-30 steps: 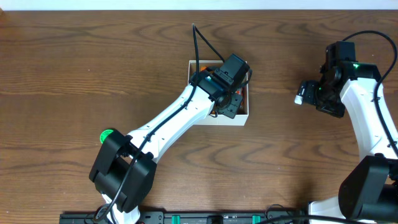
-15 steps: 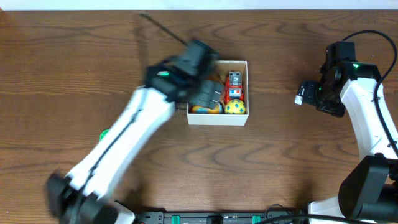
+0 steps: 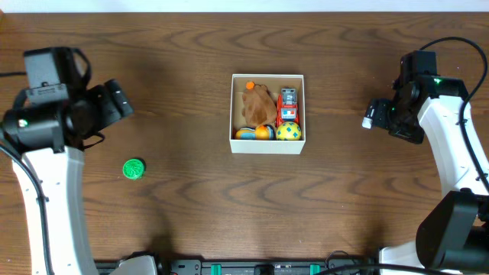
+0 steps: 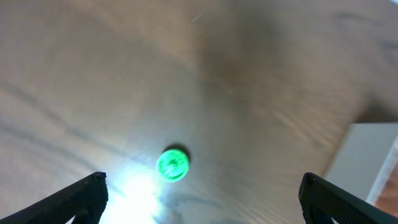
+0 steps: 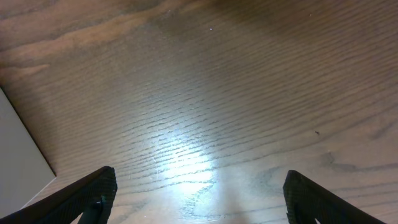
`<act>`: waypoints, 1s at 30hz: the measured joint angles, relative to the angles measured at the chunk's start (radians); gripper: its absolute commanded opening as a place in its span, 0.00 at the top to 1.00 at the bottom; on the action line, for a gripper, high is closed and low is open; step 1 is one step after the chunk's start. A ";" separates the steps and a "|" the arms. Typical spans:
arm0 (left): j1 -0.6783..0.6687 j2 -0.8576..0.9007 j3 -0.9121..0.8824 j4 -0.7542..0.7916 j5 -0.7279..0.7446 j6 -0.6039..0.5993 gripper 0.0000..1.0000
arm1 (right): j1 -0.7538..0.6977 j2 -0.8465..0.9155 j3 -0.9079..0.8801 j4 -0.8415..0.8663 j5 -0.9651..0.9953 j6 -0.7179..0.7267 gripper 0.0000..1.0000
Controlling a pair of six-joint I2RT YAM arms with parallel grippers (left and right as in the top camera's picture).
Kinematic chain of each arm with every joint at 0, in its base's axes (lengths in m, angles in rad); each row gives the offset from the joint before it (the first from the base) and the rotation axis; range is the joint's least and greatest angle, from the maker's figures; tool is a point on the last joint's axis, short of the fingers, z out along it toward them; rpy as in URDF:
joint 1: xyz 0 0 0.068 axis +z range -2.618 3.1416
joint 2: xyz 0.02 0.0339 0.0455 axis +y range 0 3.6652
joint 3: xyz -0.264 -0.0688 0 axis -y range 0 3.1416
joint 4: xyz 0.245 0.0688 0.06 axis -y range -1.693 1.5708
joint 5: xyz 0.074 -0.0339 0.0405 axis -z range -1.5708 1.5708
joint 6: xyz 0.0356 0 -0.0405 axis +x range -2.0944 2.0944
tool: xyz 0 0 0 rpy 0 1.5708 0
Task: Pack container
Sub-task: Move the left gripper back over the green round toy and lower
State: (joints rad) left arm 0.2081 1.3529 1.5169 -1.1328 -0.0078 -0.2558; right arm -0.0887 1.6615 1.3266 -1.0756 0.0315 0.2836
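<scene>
On my left side, the left gripper (image 3: 121, 98) hangs over bare wooden table (image 3: 183, 198), well apart from the box. From the left wrist camera I see the left gripper (image 4: 204, 194) with its two dark fingertips (image 4: 87, 191) spread wide at the bottom corners, nothing between them and nothing touching them. A small round green disc (image 4: 172, 165) lies on the wood just ahead of the gap; overhead, the disc (image 3: 134, 169) sits below and a little right of that gripper.

The container (image 3: 267, 147) stands near the table's middle, toward the far edge, its white wall (image 4: 373, 158) showing at the right of the left wrist view. Inside I make out a brown soft toy (image 3: 257, 102), a red toy vehicle (image 3: 288, 105), a yellow ball (image 3: 288, 131) and a blue-and-orange toy (image 3: 254, 133).

On my right, the right gripper (image 3: 372, 115) points toward the box but stays well clear of it. Its wrist camera shows the right gripper (image 5: 200, 198) wide apart, empty, over bare wood.
</scene>
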 measured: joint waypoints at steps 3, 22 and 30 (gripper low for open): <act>0.070 0.053 -0.046 -0.002 0.029 -0.007 0.02 | 0.000 0.000 0.000 -0.002 0.000 0.000 0.11; 0.117 0.304 -0.521 0.307 0.146 -0.010 0.02 | 0.000 0.000 0.000 0.002 0.003 0.000 0.10; 0.117 0.361 -0.578 0.383 0.158 -0.010 0.02 | 0.000 0.000 0.000 0.000 0.003 0.000 0.09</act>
State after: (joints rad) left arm 0.3256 1.7138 0.9394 -0.7498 0.1505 -0.2661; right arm -0.0887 1.6615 1.3266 -1.0756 0.0341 0.2832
